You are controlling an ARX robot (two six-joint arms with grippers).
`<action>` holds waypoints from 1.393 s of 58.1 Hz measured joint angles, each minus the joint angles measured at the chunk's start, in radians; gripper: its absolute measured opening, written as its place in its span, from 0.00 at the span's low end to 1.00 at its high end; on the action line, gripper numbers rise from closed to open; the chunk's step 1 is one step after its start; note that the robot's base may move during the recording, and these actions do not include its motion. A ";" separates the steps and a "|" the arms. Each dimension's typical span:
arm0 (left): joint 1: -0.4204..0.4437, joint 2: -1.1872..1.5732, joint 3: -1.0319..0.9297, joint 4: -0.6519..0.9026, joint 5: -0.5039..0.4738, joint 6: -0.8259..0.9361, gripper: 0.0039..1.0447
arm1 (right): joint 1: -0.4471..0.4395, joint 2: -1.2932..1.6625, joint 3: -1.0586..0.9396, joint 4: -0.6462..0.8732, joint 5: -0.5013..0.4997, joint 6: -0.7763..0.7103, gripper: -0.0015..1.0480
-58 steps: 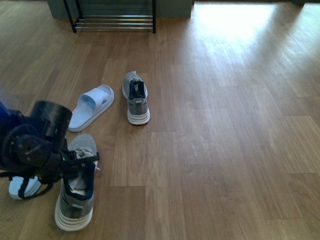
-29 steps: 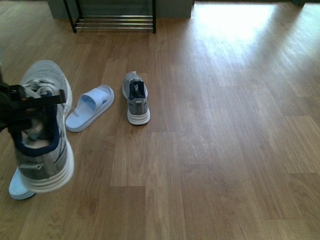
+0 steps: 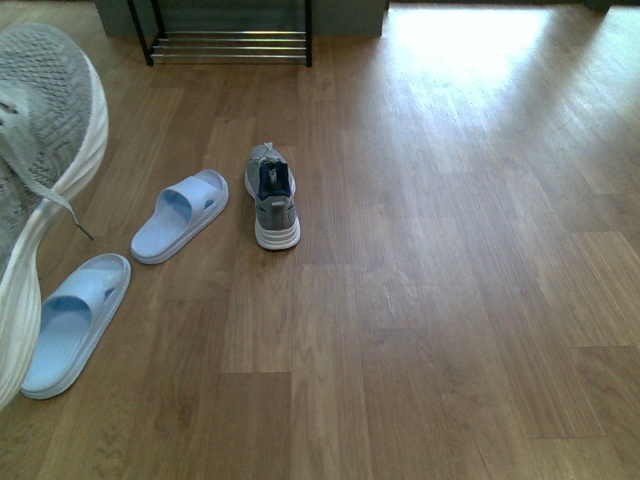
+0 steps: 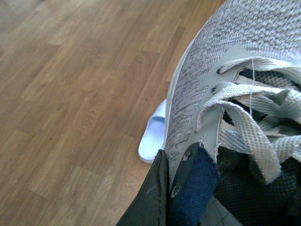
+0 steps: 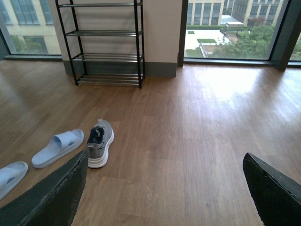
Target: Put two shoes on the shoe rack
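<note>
Our left jaws are clenched on the collar of one shoe (image 4: 225, 56), and over the last second they have carried it up off the floor (image 3: 450, 300). A second ago it sat low under them; half a second ago it hung at mid height. Now it looms at the near left edge of the front view (image 3: 40, 150), toe up, a lace end dangling. The slide (image 3: 72, 325) that it and the arm had mostly covered lies fully exposed below the jaws.

The other slide (image 3: 180, 215) and the second shoe (image 3: 271, 195) have not moved. Both lie ahead of the left jaws and to their right, just beside each other.

Our right jaws are released: their two fingers stand wide apart with nothing between them, and the second shoe (image 5: 99, 143) lies ahead of them to their left.

We judge the pickup done and the carry begun. The rack (image 3: 228, 40) stands well ahead of both jaws against the far wall, its bars bare (image 5: 106, 42), so neither shoe is placed yet. The hold is at the collar by the laces only, so the shoe could swing on the way.
</note>
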 joint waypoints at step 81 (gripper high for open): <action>-0.006 -0.012 0.000 -0.004 -0.012 -0.018 0.01 | 0.000 0.000 0.000 0.000 0.000 0.000 0.91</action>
